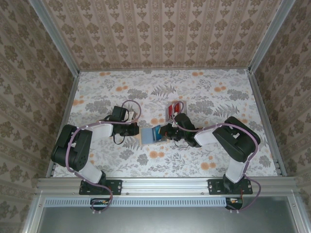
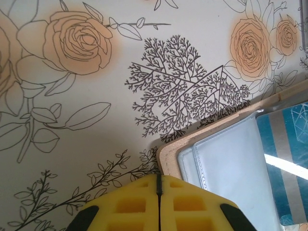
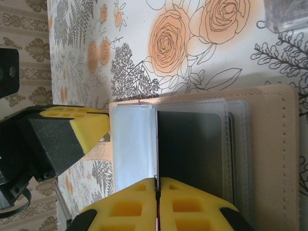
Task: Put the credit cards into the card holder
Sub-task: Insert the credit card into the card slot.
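The card holder (image 1: 146, 135) lies open on the table between the two arms, tan outside (image 3: 274, 144) with blue-grey pockets (image 2: 226, 163). A blue credit card (image 1: 156, 133) with a silver band (image 2: 284, 159) stands on edge over the pockets, seen edge-on (image 3: 156, 144) in the right wrist view. My right gripper (image 3: 156, 180) is shut on it (image 1: 167, 132). My left gripper (image 2: 159, 177) is shut on the holder's tan edge (image 2: 168, 154) on the left side (image 1: 137, 130). Red credit cards (image 1: 176, 108) stand just behind.
The red cards sit in a clear stand (image 3: 288, 14) behind the right gripper. The floral tabletop (image 1: 218, 92) is bounded by a metal frame and papered walls. The left arm's yellow finger (image 3: 86, 127) is on the holder's left edge.
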You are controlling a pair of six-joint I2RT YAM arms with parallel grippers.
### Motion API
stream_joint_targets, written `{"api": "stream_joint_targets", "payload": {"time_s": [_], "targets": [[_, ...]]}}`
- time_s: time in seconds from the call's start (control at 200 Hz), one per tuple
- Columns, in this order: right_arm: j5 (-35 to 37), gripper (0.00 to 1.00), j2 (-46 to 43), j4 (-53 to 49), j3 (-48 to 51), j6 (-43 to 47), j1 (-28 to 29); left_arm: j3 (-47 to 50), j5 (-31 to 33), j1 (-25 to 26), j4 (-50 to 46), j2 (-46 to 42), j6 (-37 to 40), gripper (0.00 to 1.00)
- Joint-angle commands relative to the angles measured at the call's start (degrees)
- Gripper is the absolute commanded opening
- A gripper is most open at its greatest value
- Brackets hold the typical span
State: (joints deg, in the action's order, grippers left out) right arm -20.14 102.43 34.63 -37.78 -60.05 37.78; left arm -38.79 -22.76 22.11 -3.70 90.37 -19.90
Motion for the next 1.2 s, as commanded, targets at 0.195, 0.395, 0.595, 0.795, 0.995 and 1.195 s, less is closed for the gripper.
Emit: {"api": "stream_joint_targets", "payload": {"time_s": [0.195,0.395,0.595,0.795,0.995,1.195], "targets": [[-0.5,0.10,1.3,0.3,-1.8,0.4,1.4,-0.2,-1.8,0.9,1.1,0.5,-1.5,0.00],[-0.2,0.10,1.3,0.1,-2.1,0.9,2.0,-0.3,-1.8,1.2,0.9,0.8,-1.3,0.00],[0.6,0.11,1.1,-1.2,-2.5,1.8,2.4,-0.4,-1.7,1.3,0.8,0.7,-1.2,0.00],[1.7,0.20,0.3,-3.2,-2.8,3.4,2.6,-0.6,-1.4,1.3,0.4,0.7,-1.1,0.00],[7.1,0.26,-3.9,-16.3,-6.5,11.3,3.4,-0.8,-0.7,1.3,-0.1,0.6,-0.8,0.00],[12.1,0.36,-7.2,-25.5,-9.7,17.5,3.7,-0.7,-0.8,1.3,-0.2,0.3,-0.8,0.00]]}}
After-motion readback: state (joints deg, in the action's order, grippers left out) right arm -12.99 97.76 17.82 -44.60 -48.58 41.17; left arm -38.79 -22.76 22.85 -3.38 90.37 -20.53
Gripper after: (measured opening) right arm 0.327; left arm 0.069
